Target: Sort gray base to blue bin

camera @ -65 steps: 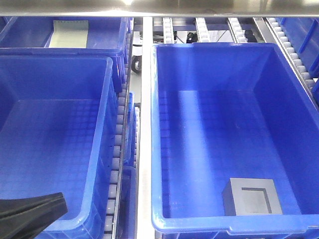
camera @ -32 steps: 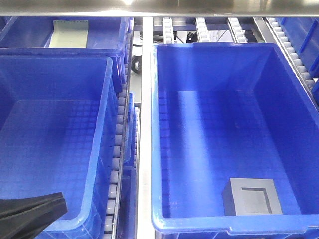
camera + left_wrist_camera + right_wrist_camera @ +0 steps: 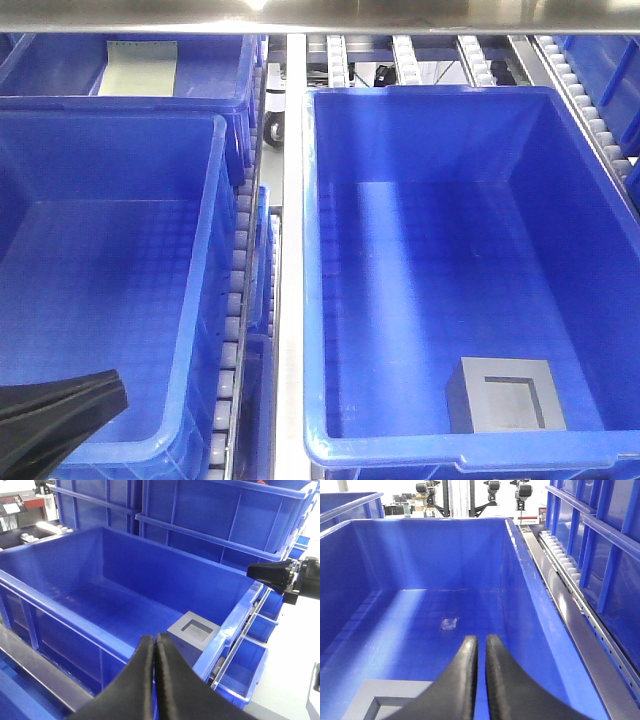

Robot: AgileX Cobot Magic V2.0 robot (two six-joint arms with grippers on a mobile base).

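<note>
Roller-conveyor racking (image 3: 236,330) of bare metal rails, with bright-blue plastic crates in rows and stacked behind. No brand, label or legible writing found on any crate or on the block.

Large deep bright-blue plastic bin (image 3: 312,250) on the right lane of the front view, thick rim, smooth walls, grid-patterned floor. Also seen from the left wrist (image 3: 60,555) and from the right wrist (image 3: 520,570).

Second blue crate (image 3: 205,250) of like form on the left lane, separated by the steel rail. Third blue crate (image 3: 200,85) behind it, holding a pale flat sheet (image 3: 138,68).

Small plain gray box-shaped block (image 3: 505,395) resting on the floor of the right bin, in the near corner, close beside the near wall, square recess facing up. Same block seen in the left wrist view (image 3: 194,632) and at the bottom edge of the right wrist view (image 3: 375,700).

Left gripper (image 3: 154,645): black fingers (image 3: 145,680) pressed together, nothing between them, outside the bin, near its rim, block beyond the tips.

Right gripper (image 3: 478,645): black fingers (image 3: 497,680) nearly touching, a thin gap only, empty, outside the bin, just off its near end; block below and to the left, apart from the tips.
</note>
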